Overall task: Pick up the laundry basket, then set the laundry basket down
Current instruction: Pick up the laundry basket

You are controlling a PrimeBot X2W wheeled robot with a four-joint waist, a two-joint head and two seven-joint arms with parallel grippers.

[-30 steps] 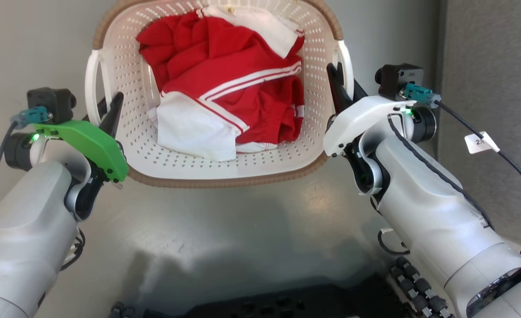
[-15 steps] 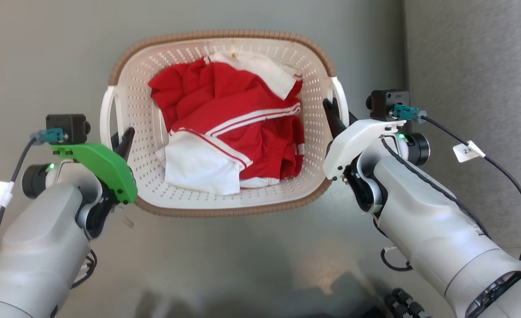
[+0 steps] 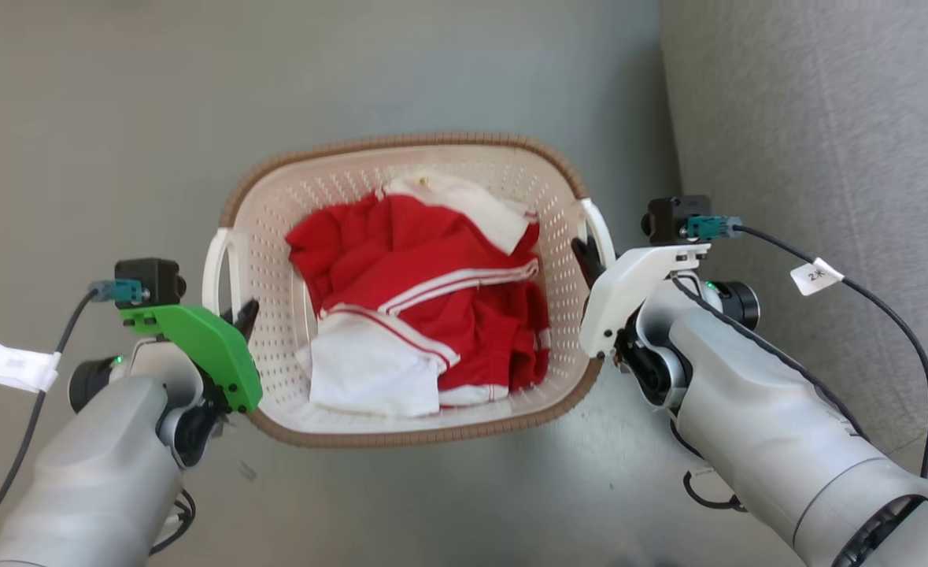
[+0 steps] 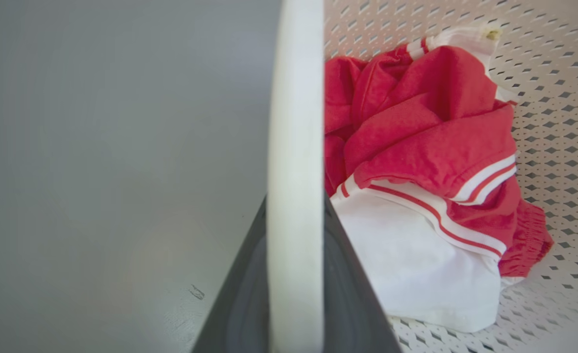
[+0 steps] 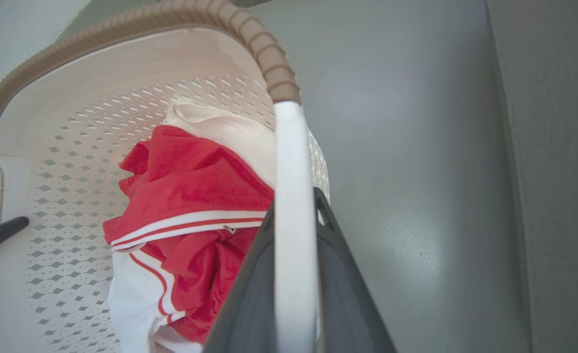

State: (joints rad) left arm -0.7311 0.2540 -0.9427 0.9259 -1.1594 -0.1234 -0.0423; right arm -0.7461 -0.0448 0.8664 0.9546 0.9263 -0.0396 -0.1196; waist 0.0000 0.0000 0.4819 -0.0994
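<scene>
The laundry basket (image 3: pixel 275 228), cream perforated plastic with a brown woven-look rim (image 3: pixel 401 142), hangs between my two arms over the grey floor. Crumpled red and white clothes (image 3: pixel 432 307) lie inside it. My left gripper (image 3: pixel 242 315) is shut on the white left handle (image 3: pixel 216 268). In the left wrist view that handle (image 4: pixel 293 122) runs up between the dark fingers (image 4: pixel 347 294). My right gripper (image 3: pixel 587 256) is shut on the white right handle (image 3: pixel 601 228), which shows in the right wrist view as a white bar (image 5: pixel 293 162) between the fingers (image 5: pixel 347 294).
A grey textured panel (image 3: pixel 826 157) stands close along the right side of the basket and my right arm. Smooth grey floor (image 3: pixel 117 118) stretches to the left and beyond the basket. A black cable with a white tag (image 3: pixel 816 276) hangs off the right wrist.
The whole head view has shifted. The basket now looks smaller and sits lower in the picture, and the dark robot base has left the bottom edge. Both grippers keep their hold on the handles.
</scene>
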